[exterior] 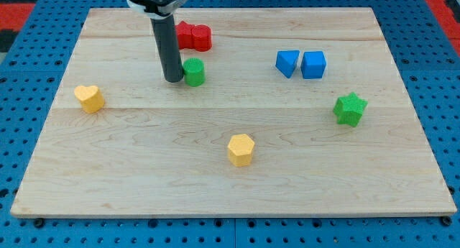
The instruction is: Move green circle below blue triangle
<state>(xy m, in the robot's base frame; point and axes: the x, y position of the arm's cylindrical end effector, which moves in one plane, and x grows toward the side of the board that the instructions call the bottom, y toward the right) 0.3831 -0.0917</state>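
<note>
The green circle (pixel 194 72) stands on the wooden board (pixel 144 162) at the upper left of centre. My tip (pixel 173 80) rests on the board right against the circle's left side. The blue triangle (pixel 287 62) lies at the upper right, well to the right of the circle, with a blue cube (pixel 313 64) touching its right side.
Two red blocks (pixel 192 36) lie together just above the green circle. A yellow heart (pixel 90 98) is at the left, a yellow hexagon (pixel 241 149) at the lower middle, and a green star (pixel 350 108) at the right, below the blue pair.
</note>
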